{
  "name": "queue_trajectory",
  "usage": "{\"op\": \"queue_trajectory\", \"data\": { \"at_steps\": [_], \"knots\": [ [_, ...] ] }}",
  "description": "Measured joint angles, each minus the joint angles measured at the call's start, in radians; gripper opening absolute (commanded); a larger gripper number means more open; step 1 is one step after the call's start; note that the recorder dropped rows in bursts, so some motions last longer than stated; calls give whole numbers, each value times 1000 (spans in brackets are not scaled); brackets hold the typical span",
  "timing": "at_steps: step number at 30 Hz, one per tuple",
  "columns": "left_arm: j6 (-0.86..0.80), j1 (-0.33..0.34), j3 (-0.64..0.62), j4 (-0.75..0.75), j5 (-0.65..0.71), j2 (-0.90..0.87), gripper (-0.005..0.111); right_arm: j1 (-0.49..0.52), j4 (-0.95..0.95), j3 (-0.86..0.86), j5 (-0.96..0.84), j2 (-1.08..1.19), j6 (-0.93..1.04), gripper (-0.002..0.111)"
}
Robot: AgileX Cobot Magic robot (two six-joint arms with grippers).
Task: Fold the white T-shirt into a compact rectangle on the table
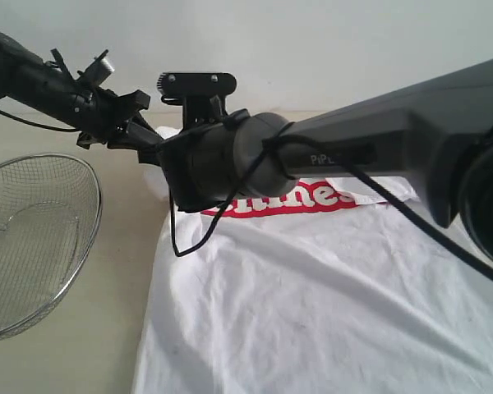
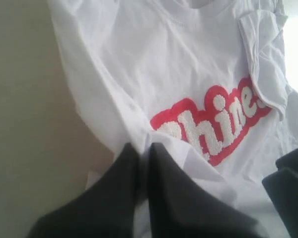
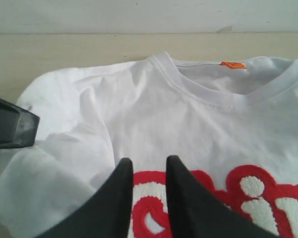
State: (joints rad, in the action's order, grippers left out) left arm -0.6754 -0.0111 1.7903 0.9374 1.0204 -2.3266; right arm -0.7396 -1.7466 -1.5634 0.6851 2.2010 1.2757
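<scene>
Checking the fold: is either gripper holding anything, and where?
Left gripper pinches the shirt at a fold beside the red band; right gripper stands open, holding nothing.

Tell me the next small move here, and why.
Probably move the right gripper left to take hold of the cloth by the left gripper: its jaws are shut at the side edge of the white T-shirt, while the right gripper stands open above the red band, holding nothing.
</scene>
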Motion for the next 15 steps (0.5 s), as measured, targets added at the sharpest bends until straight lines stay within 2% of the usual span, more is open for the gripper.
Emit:
{"op": "queue_trajectory", "data": {
  "at_steps": [2, 3, 6, 8, 11, 15],
  "knots": [
    [0, 0, 0, 0, 0, 0, 4, 9, 0, 0, -3, 0, -2, 44],
    [0, 0, 0, 0, 0, 0, 4, 13, 0, 0, -13, 2, 10, 46],
    [0, 0, 0, 0, 0, 0, 4, 19, 0, 0, -75, 8, 81, 47],
    [0, 0, 0, 0, 0, 0, 4, 19, -2, 1, -195, 8, 85, 47],
    [0, 0, 0, 0, 0, 0, 4, 19, -2, 1, -413, 0, -96, 47],
    [0, 0, 0, 0, 0, 0, 4, 19, 0, 2, -522, -3, -216, 47]
  ]
}}
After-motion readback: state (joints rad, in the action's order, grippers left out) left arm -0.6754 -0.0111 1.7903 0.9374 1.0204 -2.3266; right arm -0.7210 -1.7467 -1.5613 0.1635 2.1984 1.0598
